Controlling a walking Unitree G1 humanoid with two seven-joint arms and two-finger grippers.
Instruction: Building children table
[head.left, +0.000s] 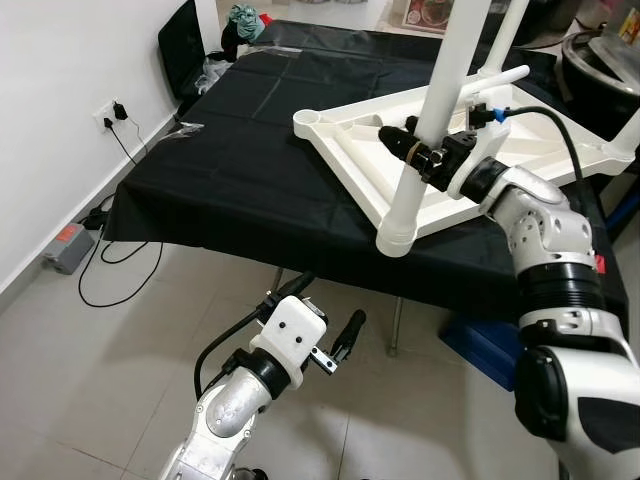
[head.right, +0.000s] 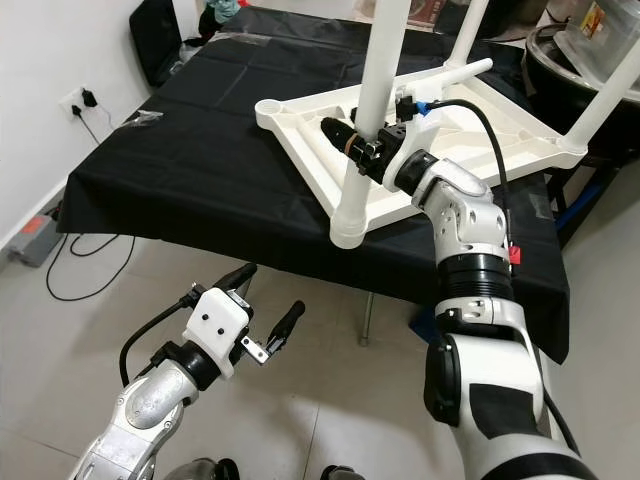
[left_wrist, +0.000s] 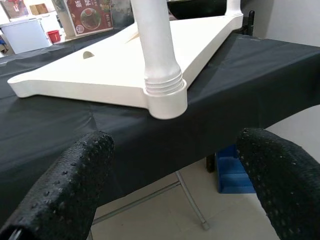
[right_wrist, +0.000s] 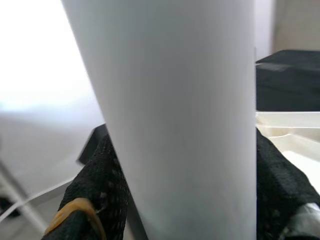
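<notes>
1. White children's table top (head.left: 520, 150) is lying upside down on the black-draped bench (head.left: 250, 160), near corner overhanging the edge.
2. Right gripper (head.left: 425, 150) is clamping its jaws around the white leg (head.left: 425, 130) seated in that corner socket.
3. Left gripper (head.left: 325, 335) is hanging low over the floor, jaws spread wide, holding nothing.
4. Leg looks like stiff, light, smooth plastic, likely slippery; gripping mid-shaft, near the threaded collar (left_wrist: 162, 80), should be giving the best turning control.

White plastic tabletop (head.left: 520, 150) upside down on black-draped table; white leg (head.left: 425, 130) upright in near corner socket, apparently seated.
</notes>
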